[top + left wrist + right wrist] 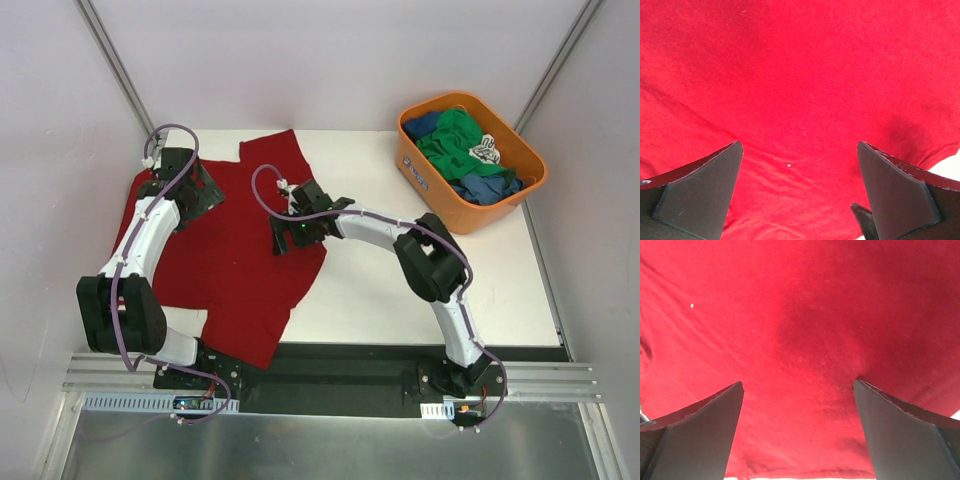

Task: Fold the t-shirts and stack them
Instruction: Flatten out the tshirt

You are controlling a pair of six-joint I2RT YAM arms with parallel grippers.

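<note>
Showing the dark red t-shirt (240,270) lying spread on the white table (400,300). Hovering over that shirt's far left part with the left gripper (799,146), fingers released wide and grasping nothing. Moving at cloth level near its right edge with the right gripper (797,385), fingers equally released and empty. Showing, well right of the shirt, the orange tub (440,197) holding green (455,140) and blue t-shirts (487,188) in a heap.

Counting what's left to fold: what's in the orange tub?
Tub holds a green tee on top, blue ones around it, a black-and-white scrap. Anything buried below is hidden.
</note>
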